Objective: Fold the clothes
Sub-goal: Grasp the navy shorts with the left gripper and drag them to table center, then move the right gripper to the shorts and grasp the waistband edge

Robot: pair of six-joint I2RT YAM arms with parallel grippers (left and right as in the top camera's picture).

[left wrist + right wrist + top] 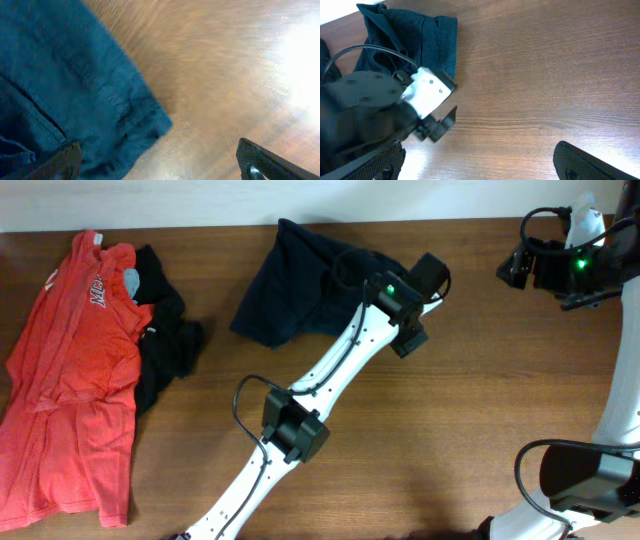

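The clothes, dark navy shorts [290, 285], lie bunched at the back middle of the table. My left gripper [420, 305] hovers at their right edge. In the left wrist view the shorts [65, 85] fill the left side and their hem corner reaches in between the fingers. That gripper [160, 167] stands open and grips nothing; its left finger [60, 165] is over the cloth and the other over bare wood. My right gripper [520, 265] hangs at the back right, away from the shorts [425, 40]. It [480, 165] is wide open over bare table.
A red-orange T-shirt [70, 380] lies along the left side, with a small black garment [165, 340] beside it. The left arm [290, 425] crosses the table diagonally from the front. The left arm's wrist [395, 105] shows in the right wrist view.
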